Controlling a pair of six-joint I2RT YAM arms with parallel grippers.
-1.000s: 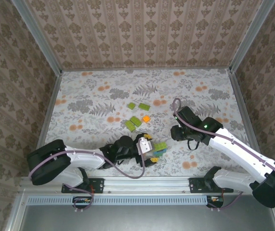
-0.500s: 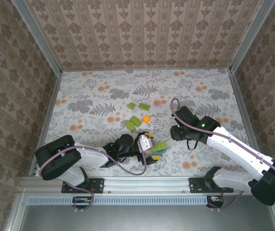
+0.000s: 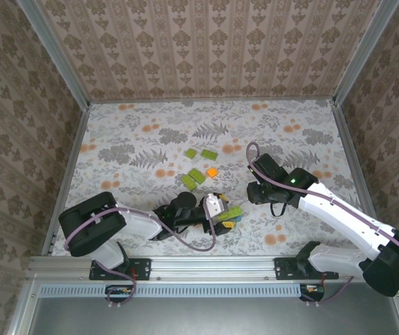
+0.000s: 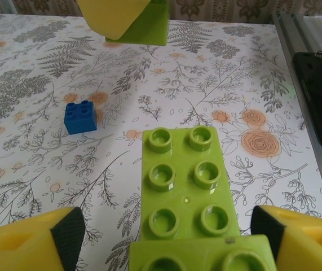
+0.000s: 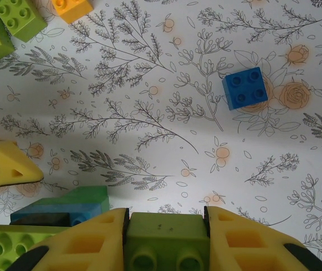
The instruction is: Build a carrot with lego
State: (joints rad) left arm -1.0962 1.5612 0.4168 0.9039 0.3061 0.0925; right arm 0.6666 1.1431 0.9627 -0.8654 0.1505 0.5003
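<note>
Carrot [image 3: 228, 213], a lime, green and blue cluster, lies on the flowered surface [image 3: 136, 139] by its near edge, midway along. Left tool [image 4: 166, 228] straddles its lime end, fingers [image 4: 31, 243] apart, not touching. Right tool [image 5: 165, 217] is clamped on a green brick [image 5: 163, 244]. One blue brick [image 5: 245, 87] lies apart.

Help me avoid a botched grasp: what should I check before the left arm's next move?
1. Lime brick sits between the left gripper's jaws: ok.
2. Left jaws closed on it: not ok, a gap shows on one side.
3. Lime brick's studs face up: ok.
4. Right gripper clamps its green brick: ok.
5. Blue brick lies clear of the left jaws: ok.
6. Lime brick pressed fully onto the piece below: cannot tell.
</note>
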